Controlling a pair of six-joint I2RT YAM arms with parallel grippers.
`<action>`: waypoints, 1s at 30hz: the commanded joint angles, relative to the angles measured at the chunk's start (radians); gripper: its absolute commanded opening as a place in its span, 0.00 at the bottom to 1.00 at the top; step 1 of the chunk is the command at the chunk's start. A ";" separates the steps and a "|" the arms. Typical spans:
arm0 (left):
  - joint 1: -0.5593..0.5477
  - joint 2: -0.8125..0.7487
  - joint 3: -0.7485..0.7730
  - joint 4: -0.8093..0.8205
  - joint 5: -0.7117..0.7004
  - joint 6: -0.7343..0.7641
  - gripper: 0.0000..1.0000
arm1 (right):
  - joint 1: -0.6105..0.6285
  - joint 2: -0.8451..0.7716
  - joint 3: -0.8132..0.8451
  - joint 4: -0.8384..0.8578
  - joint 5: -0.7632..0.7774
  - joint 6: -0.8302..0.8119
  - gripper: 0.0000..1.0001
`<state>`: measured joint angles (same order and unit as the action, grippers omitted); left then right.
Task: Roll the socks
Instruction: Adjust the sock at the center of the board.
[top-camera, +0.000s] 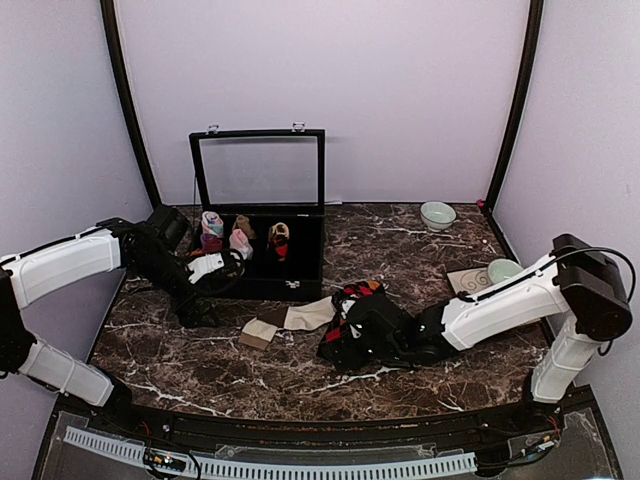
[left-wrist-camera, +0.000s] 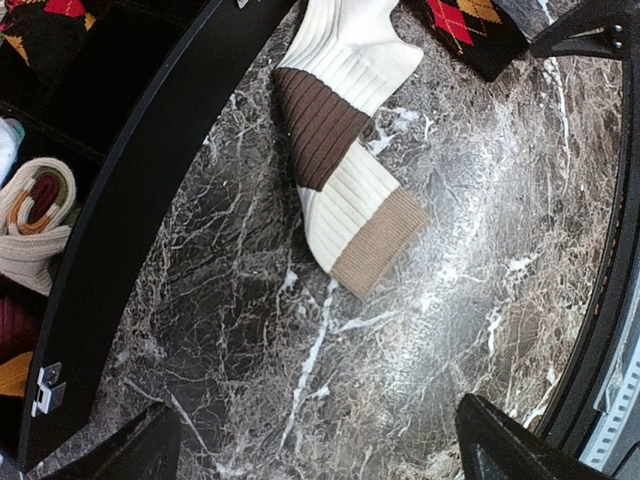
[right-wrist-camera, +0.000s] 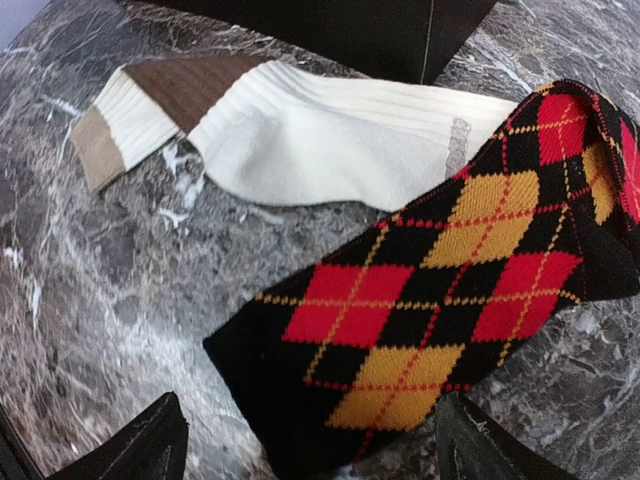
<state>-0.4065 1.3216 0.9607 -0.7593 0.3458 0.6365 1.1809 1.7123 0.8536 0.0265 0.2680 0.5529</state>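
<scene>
1. Right fingers (right-wrist-camera: 135, 448) stand apart, gripping nothing, at the near end of the black argyle sock (right-wrist-camera: 420, 300), which lies flat on the desk (right-wrist-camera: 90, 290) against the cream sock (right-wrist-camera: 300, 140).
2. Pinch that end squarely; roll tight and even.
3. Left fingers (left-wrist-camera: 510, 445), also apart and empty, hover near the cream sock's tan cuff; they could pin the fabric.
</scene>
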 joint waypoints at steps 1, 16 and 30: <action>0.005 -0.043 0.012 0.004 -0.011 -0.029 0.99 | 0.040 -0.105 -0.160 0.248 0.052 -0.147 0.87; 0.007 -0.079 0.007 0.087 -0.124 -0.106 0.99 | 0.052 -0.183 -0.261 0.310 0.050 -0.152 0.80; 0.012 -0.033 0.035 0.036 -0.126 -0.103 0.99 | 0.065 -0.183 -0.269 0.342 0.023 -0.237 0.71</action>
<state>-0.4015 1.2873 0.9627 -0.6903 0.1978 0.5369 1.2362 1.5425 0.5819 0.3122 0.3012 0.3683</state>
